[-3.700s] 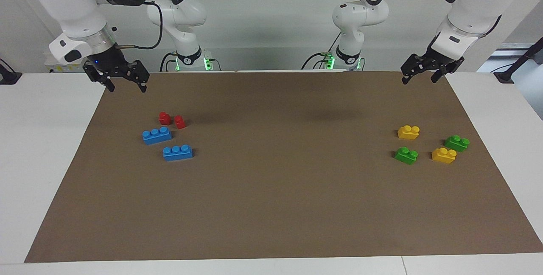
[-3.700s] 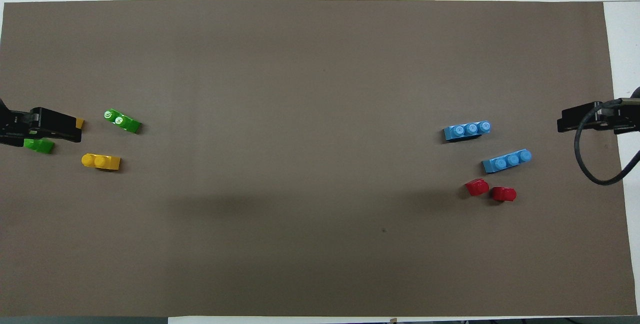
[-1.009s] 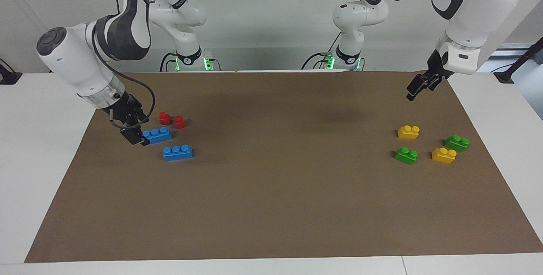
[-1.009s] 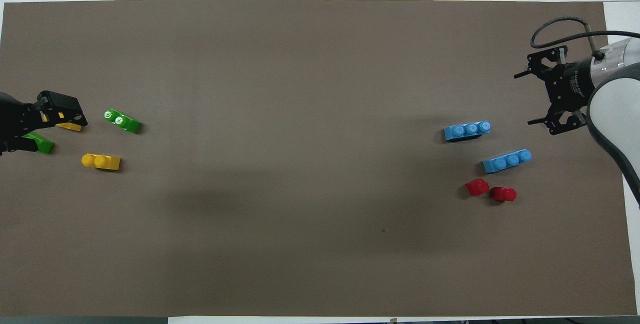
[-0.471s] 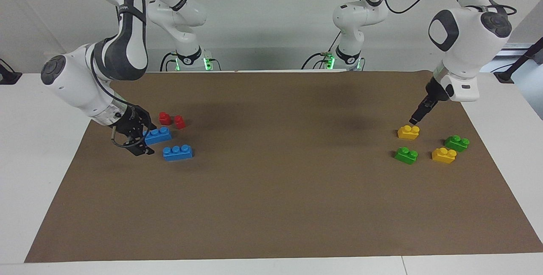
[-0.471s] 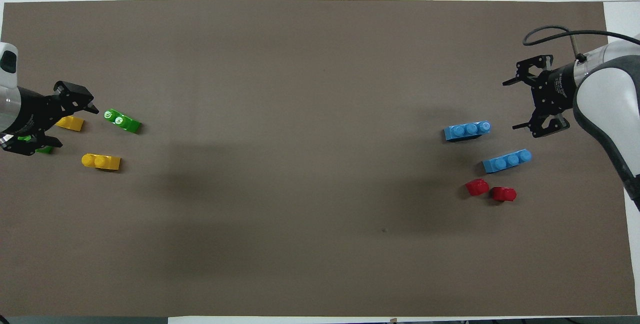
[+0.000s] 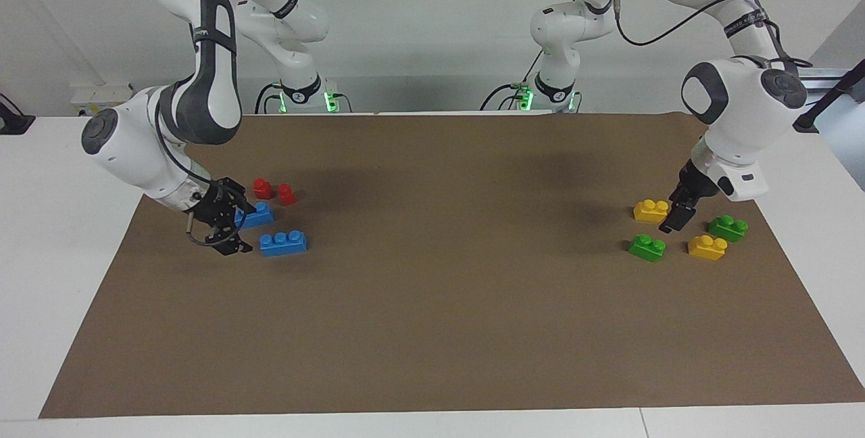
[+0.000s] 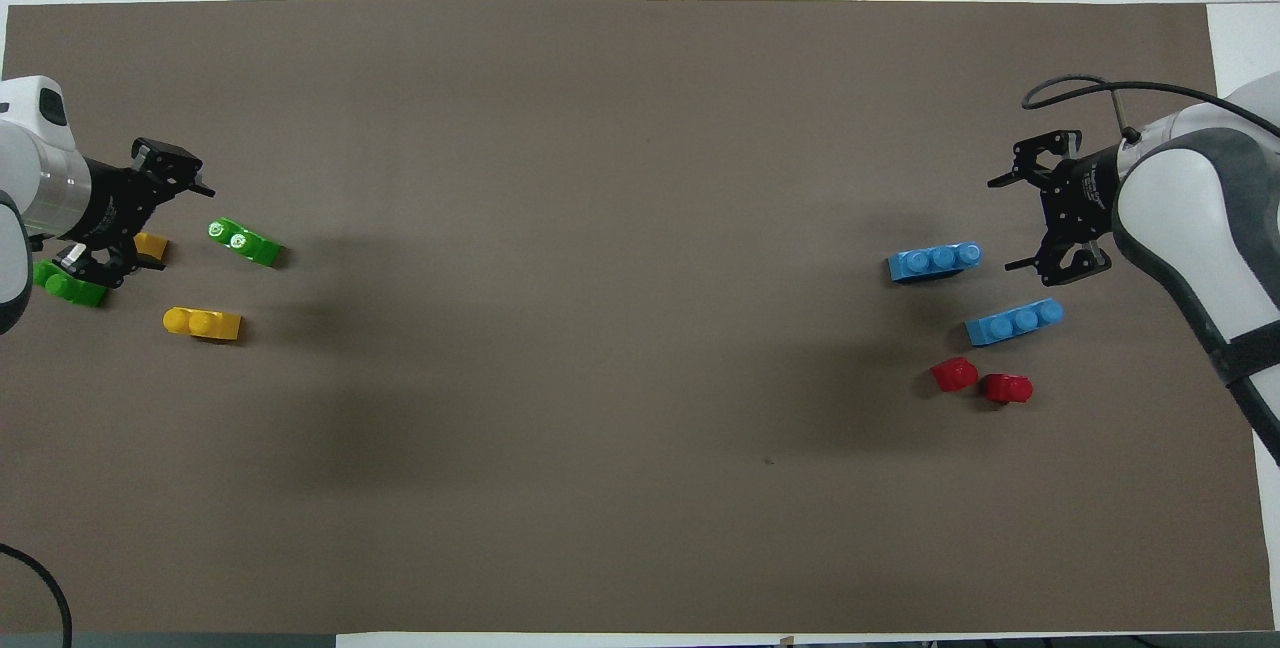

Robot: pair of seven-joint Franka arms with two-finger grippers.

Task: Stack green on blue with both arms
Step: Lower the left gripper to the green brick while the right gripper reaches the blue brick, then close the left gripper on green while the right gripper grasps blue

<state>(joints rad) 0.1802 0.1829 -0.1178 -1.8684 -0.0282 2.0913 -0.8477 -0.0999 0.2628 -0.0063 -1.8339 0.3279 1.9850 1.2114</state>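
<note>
One high camera faces the robots, another looks steeply down (half-turned), sharing the brown mat [image 7: 432, 330].

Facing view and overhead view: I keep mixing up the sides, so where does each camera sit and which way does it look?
Facing view: high across the table, looking at both arms and bases; left gripper among the yellow and green bricks.
Overhead view: above the robots' end, looking steeply down; wrists and right gripper show.
Shared: mat, all bricks, mirrored; blue bricks.

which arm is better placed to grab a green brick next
Left. Its open hand hangs among the green and yellow bricks, between the two green bricks. The right hand, also open, is at the blue bricks at the table's right-arm end.
</note>
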